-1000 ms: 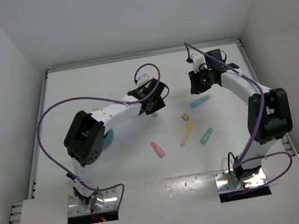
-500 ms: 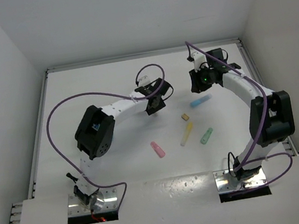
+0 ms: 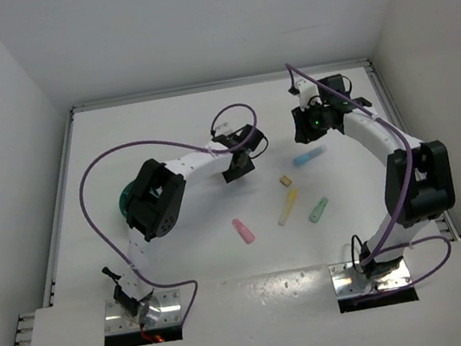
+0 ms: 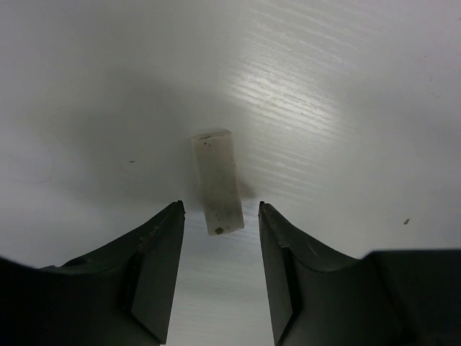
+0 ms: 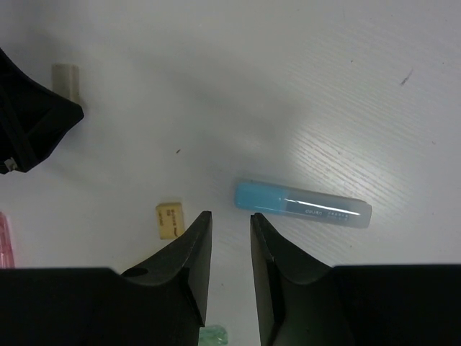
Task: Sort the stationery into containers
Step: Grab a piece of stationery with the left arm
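Note:
My left gripper (image 3: pixel 239 169) hangs open just over a small white eraser (image 4: pixel 216 180). The eraser lies flat on the table, and its near end sits between the fingertips without touching them. The dark-teal cup (image 3: pixel 131 195) shows at the left, half hidden behind the left arm's elbow. My right gripper (image 3: pixel 304 130) is open by a narrow gap with nothing in it. It hovers above the table behind a yellow eraser (image 5: pixel 169 220) and the blue-capped clear tube (image 5: pixel 302 204). A pink marker (image 3: pixel 243 231), a yellow marker (image 3: pixel 287 206) and a green marker (image 3: pixel 319 210) lie nearer the arm bases.
White walls (image 3: pixel 27 108) rise on three sides and a raised rim (image 3: pixel 217 85) runs along the table's back. Purple cables (image 3: pixel 122 155) loop over both arms. The left gripper's black body (image 5: pixel 29 122) stands at the left of the right wrist view.
The left arm's elbow has swung right and away from the camera, uncovering the teal cup, and its gripper has come down. The right arm has not moved.

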Controlling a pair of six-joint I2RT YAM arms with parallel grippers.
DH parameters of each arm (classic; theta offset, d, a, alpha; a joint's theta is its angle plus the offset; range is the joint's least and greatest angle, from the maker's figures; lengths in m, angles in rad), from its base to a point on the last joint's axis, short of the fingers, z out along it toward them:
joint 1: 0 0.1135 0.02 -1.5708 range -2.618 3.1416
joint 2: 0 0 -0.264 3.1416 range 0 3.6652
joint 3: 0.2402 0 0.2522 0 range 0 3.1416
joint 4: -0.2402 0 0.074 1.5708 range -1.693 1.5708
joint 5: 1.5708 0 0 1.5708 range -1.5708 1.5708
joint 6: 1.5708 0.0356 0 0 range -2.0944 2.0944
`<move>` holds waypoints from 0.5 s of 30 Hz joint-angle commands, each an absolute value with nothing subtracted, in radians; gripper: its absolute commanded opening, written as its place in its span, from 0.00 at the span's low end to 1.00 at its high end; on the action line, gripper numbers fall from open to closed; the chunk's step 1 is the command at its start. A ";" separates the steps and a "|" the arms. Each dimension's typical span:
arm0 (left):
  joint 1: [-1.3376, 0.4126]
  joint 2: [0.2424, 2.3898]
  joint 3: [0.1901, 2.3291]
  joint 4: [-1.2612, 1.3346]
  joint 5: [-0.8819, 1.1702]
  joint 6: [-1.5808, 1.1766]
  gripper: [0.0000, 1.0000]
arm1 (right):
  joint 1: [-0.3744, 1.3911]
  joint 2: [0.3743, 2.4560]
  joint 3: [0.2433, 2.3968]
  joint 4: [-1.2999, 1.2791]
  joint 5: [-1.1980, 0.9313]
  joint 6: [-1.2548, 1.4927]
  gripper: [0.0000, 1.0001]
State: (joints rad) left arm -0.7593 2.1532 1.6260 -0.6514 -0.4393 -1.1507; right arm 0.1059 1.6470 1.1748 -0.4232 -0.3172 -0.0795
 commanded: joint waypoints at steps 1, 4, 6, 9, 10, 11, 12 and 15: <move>-0.742 2.190 1.674 -0.666 -0.456 -1.138 0.51 | 0.100 1.606 1.177 -0.396 -0.314 -0.075 0.29; -0.733 2.201 1.692 -0.666 -0.446 -1.129 0.51 | 0.100 1.606 1.177 -0.396 -0.314 -0.075 0.29; -0.733 2.212 1.692 -0.666 -0.446 -1.129 0.47 | 0.100 1.597 1.177 -0.396 -0.314 -0.075 0.29; -0.733 2.221 1.712 -0.675 -0.437 -1.120 0.42 | 0.100 1.597 1.177 -0.396 -0.314 -0.075 0.29; -0.733 2.221 1.712 -0.675 -0.437 -1.120 0.35 | 0.100 1.597 1.177 -0.396 -0.314 -0.075 0.29; -0.733 2.221 1.712 -0.684 -0.437 -1.111 0.31 | 0.100 1.597 1.177 -0.396 -0.314 -0.075 0.29; -0.733 2.221 1.721 -0.684 -0.437 -1.111 0.26 | 0.100 1.597 1.177 -0.396 -0.314 -0.075 0.29; -0.733 2.177 1.721 -0.684 -0.452 -1.098 0.10 | 0.100 1.597 1.177 -0.396 -0.314 -0.066 0.29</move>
